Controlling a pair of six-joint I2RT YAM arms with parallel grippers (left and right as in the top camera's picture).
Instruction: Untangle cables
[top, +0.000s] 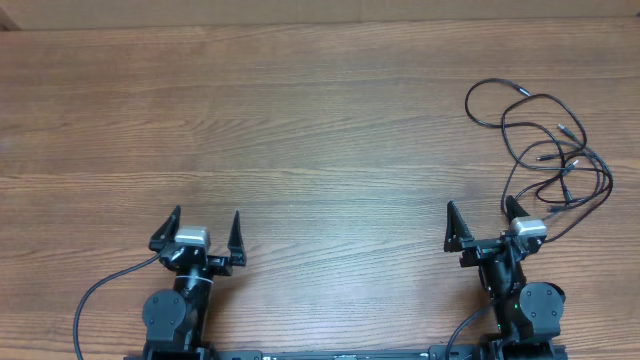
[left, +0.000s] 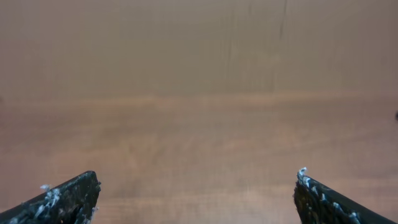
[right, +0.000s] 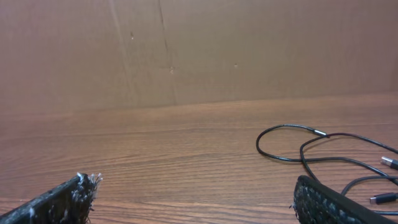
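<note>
**benchrat:** Cables (top: 540, 140) sit in a loose black tangle on the table's (top: 300, 120) far right in the overhead, loops crossing and small plugs poking out mid-pile. Right gripper (top: 483, 224) is parked just below the tangle, jaws spread wide, nothing in them. Left gripper (top: 199, 231) is well apart on the other side, also wide and empty.

**knotfixer:** I'd pick an outer loop or a plug end, not the middle. Pinch one strand only, pull slow toward the bare wood on the left.

**benchrat:** Left wrist view: only wood and a brown wall, both fingertips (left: 71, 193) far apart at the bottom corners. No cord in reach.

**knotfixer:** So that arm has to cross over to pin the pile while the other pulls.

**benchrat:** Right wrist view: cables (right: 311, 146) lie ahead and right of the open fingers (right: 68, 196), a loop nearest, plugs at the frame edge.

**knotfixer:** Watch that right side, I guess. The pile's near the table edge, so dragging outward could drop it. Loads of room center and left.
</note>
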